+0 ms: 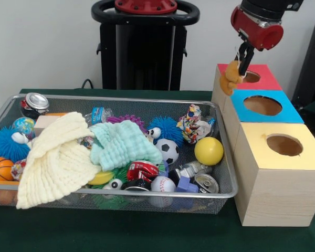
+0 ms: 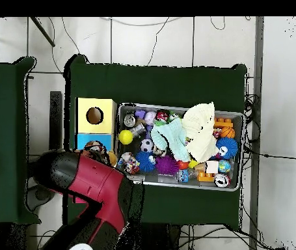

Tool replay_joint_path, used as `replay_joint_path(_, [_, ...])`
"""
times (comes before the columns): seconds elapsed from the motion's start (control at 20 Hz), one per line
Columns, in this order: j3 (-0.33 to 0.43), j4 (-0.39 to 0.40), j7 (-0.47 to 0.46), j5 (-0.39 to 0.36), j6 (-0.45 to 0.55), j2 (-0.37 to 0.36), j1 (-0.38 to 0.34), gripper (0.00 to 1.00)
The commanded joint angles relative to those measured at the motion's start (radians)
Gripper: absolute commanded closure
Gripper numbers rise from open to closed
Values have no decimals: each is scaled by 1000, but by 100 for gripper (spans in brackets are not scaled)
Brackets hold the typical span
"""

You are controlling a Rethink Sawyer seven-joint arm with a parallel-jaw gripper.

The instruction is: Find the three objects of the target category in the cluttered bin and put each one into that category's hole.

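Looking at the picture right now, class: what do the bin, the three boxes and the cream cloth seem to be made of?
The bin looks like silver wire mesh with a shiny metal rim; things show through its wall. The boxes look like pale bare wood, grain visible, with matte red, blue and yellow tops, perhaps paper. The cream cloth looks like soft waffle-textured fabric, folding limply.

the bin (image 1: 223, 191) is packed almost wall to wall — little bare mesh shows. a cream cloth (image 1: 55, 160) drapes over its left part and spills over the near rim, and a mint cloth (image 1: 121, 144) covers the middle, so whatever lies beneath is blocked from above. the yellow ball (image 1: 209, 150) sits exposed at the right end, with a soccer ball (image 1: 169, 150) and a baseball (image 1: 163, 184) crowded close by. beside the bin stand three wooden boxes; the yellow-topped hole (image 1: 284, 145) and the blue-topped hole (image 1: 262, 105) are open from above — the red-topped hole (image 1: 250, 76) is partly hidden from view by the gripper (image 1: 245, 62) with an orange toy (image 1: 231, 77).
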Motion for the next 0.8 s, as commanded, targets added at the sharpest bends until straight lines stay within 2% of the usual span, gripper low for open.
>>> replay_joint_path(0.05, [140,161,201,29,-10,-30,7,100])
replay_joint_path(0.2, [111,148,225,8,21,-40,37,100])
replay_joint_path(0.45, [105,158,215,2,63,-86,58,100])
replay_joint_path(0.8, [112,143,208,-4,44,-83,73,100])
